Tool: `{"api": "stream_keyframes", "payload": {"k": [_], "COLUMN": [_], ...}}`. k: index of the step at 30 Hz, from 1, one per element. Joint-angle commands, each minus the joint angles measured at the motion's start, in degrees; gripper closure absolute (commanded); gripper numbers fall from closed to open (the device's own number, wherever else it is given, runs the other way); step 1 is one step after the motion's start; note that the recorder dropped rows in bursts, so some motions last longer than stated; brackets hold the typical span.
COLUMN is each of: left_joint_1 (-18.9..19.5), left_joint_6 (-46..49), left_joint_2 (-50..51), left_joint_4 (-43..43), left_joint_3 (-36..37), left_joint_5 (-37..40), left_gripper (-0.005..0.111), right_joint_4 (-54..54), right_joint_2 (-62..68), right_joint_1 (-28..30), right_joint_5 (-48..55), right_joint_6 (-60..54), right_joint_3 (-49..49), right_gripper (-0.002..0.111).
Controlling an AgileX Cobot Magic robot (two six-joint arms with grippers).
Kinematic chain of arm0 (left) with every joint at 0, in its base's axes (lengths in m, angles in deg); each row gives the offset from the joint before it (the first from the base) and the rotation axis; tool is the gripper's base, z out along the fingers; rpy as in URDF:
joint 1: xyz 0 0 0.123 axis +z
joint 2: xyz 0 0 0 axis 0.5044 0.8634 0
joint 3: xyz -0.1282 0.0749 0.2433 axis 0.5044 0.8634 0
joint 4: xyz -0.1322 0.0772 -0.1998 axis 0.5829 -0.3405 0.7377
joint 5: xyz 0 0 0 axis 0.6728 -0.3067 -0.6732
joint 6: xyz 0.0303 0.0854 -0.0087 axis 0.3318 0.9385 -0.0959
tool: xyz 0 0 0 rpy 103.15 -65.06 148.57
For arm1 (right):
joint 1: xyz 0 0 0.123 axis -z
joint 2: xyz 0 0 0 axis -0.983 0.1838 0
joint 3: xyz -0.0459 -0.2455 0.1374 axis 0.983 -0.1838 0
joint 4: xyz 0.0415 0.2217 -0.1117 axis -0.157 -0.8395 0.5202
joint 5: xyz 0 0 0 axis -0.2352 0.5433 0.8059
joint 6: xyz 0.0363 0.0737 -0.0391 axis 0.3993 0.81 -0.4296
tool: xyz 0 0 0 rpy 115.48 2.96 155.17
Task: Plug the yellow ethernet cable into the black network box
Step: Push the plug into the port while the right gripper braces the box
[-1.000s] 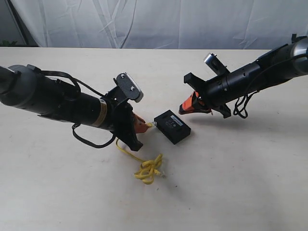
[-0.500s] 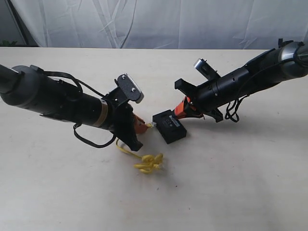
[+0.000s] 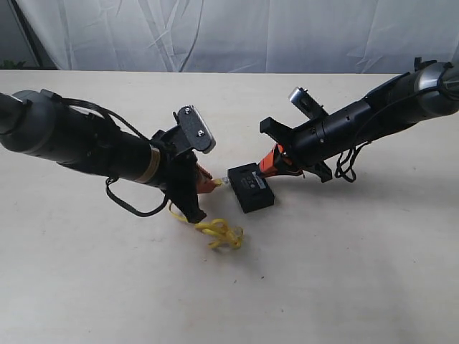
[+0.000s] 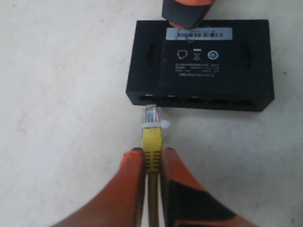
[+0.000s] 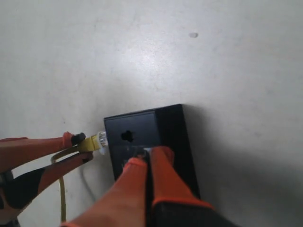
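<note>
From where I stand, the left gripper (image 3: 209, 183) is pinched narrowly on the yellow ethernet cable (image 4: 152, 142), its orange fingers (image 4: 134, 163) clamping the cord just behind the yellow boot. The clear plug (image 4: 151, 116) sticks out past the fingertips. It points at the row of ports on the left side of the black network box (image 3: 251, 188). The plug's tip sits just in front of the port at one end of that row, lined up with it but not inside. The rest of the cable trails down behind the gripper and lies in a loose yellow tangle (image 3: 221, 233) on the pale table (image 3: 344, 272), near the box's front corner. The box lies flat near the middle of the table, between the two arms, with its white label strip (image 4: 199, 34) facing up. The right gripper (image 3: 276, 161) reaches in from the right side. Its orange fingers (image 5: 137, 170) are closed together with nothing between them, and their tips rest on the top of the box near its back edge. A white cloth (image 3: 287, 36) hangs behind the table.
</note>
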Motion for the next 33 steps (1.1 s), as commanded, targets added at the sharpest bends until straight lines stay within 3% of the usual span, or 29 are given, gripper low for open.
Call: {"api": "stream_keyframes", "payload": {"k": [1, 10, 21, 33], "left_joint_1": [0.0, 0.0, 0.0, 0.0], "left_joint_6": [-0.3, 1.1, 1.7, 3.2], "left_joint_2": [-0.2, 0.3, -0.6, -0.9], "left_joint_4": [-3.5, -4.2, -4.3, -4.2], "left_joint_3": [-0.1, -0.1, -0.1, -0.1], "left_joint_5": [-0.1, -0.2, 0.7, 1.0], "left_gripper": [0.107, 0.107, 0.107, 0.107], "right_joint_4": [1.3, 1.6, 0.7, -5.5], "right_joint_2": [0.2, 0.3, -2.9, 1.8], "right_joint_1": [0.1, 0.1, 5.2, -2.6], "right_joint_5": [-0.4, -0.8, 0.6, -7.3], "right_joint_6": [-0.5, -3.8, -3.6, -7.8], "right_joint_3": [0.2, 0.2, 0.2, 0.2], "right_gripper": [0.109, 0.109, 0.109, 0.109]}}
